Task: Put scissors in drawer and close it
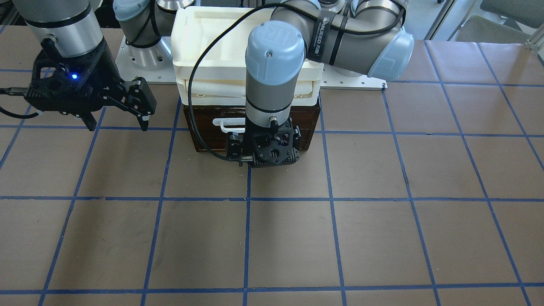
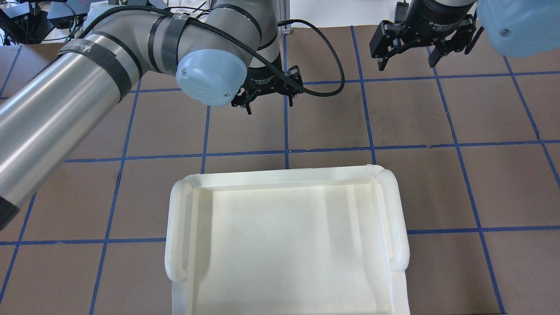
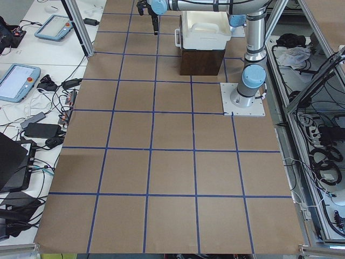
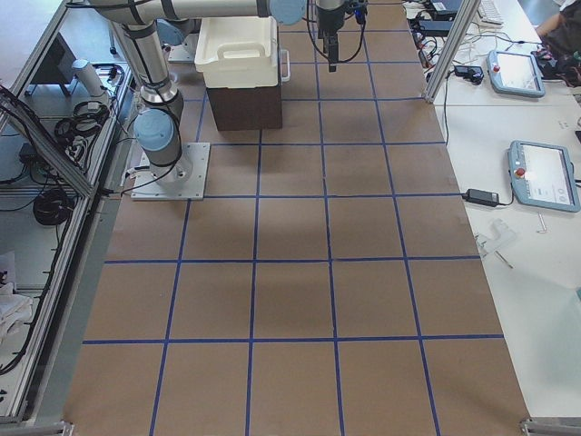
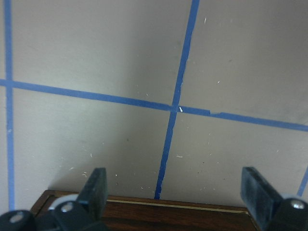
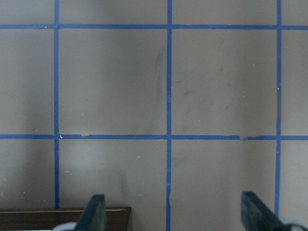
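Drawer (image 1: 309, 131) shut, lying crosswise, front facing operators

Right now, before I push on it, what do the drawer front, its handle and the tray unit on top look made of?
Drawer front: dark brown wood, probably varnished, with grain and sheen. Handle: smooth white bar, likely plastic. Tray unit: cream moulded plastic, matte, rounded rims.

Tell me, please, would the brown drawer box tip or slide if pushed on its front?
It would likely slide, not tip: the drawer box looks low, wide and flat on the table. The cream trays stacked on top might shift if it is jolted.
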`<state>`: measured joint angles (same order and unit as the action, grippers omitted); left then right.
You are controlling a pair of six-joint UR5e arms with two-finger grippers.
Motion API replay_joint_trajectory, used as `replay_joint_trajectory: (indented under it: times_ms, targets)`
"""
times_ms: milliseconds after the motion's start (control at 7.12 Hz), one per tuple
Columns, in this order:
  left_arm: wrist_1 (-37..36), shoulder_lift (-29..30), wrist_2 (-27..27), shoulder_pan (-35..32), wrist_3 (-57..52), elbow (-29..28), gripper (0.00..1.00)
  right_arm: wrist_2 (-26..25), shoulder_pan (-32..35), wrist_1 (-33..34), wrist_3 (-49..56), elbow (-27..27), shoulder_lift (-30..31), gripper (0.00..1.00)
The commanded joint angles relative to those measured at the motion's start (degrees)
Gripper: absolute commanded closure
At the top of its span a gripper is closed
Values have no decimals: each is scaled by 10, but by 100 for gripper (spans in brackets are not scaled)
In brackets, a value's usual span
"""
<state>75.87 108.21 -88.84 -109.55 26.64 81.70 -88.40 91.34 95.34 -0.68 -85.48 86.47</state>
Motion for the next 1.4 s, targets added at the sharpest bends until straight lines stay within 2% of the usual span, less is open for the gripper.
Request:
replay_joint_trajectory:
  times_ms: [0,140,281,421,561,702,842,982,1263]
  targets:
    - [-75,-42,-4,5,-90,0,0,43,4,-85,-19,-16,12,0]
    - [-72,-54,-11,5,-87,7,0,30,-4,-111,-3,-13,53,0]
    - [-29,-76,-49,6,-88,16,0,-2,-17,-108,27,-18,71,0]
    - [2,-91,-46,12,-92,20,0,-19,-33,-122,19,-17,84,0]
    - [72,-120,-41,41,-97,11,0,4,-30,-124,16,-17,76,0]
    - [120,-156,-23,91,-160,11,0,5,-34,-175,24,-14,91,0]
    - [168,-186,-22,133,-209,11,0,-19,-37,-164,48,-12,108,0]
    - [188,-206,-20,177,-247,11,0,-50,-33,-166,48,-16,109,0]
    - [193,-235,-17,197,-256,43,0,-42,-36,-158,49,-14,93,0]
